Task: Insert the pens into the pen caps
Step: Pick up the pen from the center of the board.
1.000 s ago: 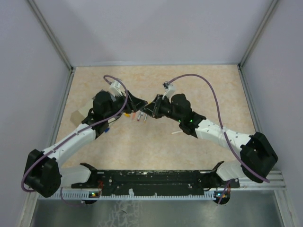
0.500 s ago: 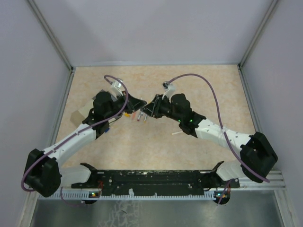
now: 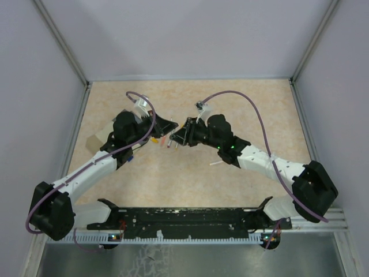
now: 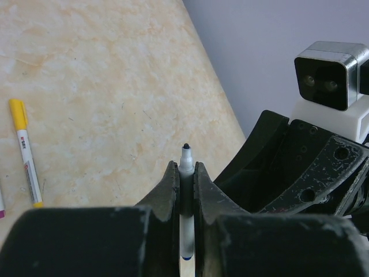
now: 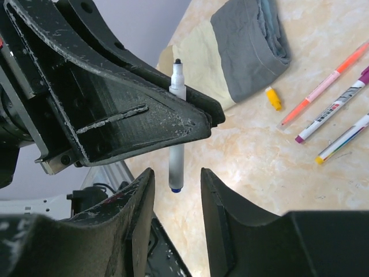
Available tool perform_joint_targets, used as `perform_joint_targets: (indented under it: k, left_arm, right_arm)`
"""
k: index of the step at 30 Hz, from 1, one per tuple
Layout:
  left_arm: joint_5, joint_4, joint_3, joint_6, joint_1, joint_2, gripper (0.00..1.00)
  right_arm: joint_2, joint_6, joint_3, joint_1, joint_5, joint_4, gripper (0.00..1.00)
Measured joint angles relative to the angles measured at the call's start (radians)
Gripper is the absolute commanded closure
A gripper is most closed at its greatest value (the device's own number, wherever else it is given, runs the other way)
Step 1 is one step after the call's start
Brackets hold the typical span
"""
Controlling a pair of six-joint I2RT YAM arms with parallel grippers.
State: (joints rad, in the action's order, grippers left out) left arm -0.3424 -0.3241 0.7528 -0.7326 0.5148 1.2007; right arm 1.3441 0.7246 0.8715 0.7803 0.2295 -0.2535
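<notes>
Beige tabletop (image 4: 104, 86); pen (image 5: 177, 158) crosswise in left tool's fingertips

table (image 3: 230, 109): beige marbled | on it: pens (image 5: 323, 85), yellow cap (image 5: 273, 98), grey-beige pouch (image 5: 242, 52)

I see scuffed, matt black plastic on the left gripper (image 4: 185, 173), a smooth white plastic pen (image 4: 185, 160), a soft grey-and-cream cloth pouch (image 5: 248, 46) and a marbled, low-sheen table (image 4: 104, 86).

Pretty sure I'm in a lab robot cell: plain grey walls (image 3: 190, 34), metal frame posts (image 3: 61, 40), marbled tabletop (image 3: 190, 179).
</notes>
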Motion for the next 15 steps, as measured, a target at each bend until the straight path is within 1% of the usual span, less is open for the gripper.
perform_joint_targets:
  k: [3, 7, 11, 13, 15]
  left_arm:
    - [0.0, 0.0, 0.0, -0.003, 0.0, 0.0, 0.99]
    - [0.0, 0.0, 0.0, -0.005, 0.0, 0.0, 0.99]
    - [0.002, 0.004, 0.0, -0.005, 0.0, 0.002, 0.98]
    - [0.002, 0.002, 0.0, -0.005, 0.0, 0.002, 0.92]
    - [0.002, 0.002, 0.0, -0.005, 0.0, 0.002, 0.82]
  right_arm:
    - [0.008, 0.0, 0.0, 0.0, 0.021, -0.01, 0.72]
    - [0.032, 0.001, 0.0, 0.0, 0.048, -0.013, 0.79]
    - [0.042, 0.002, 0.0, 0.0, 0.069, -0.024, 0.93]
    - [0.042, 0.002, 0.0, 0.0, 0.069, -0.026, 0.99]
    - [0.042, 0.002, 0.0, 0.0, 0.068, -0.024, 1.0]
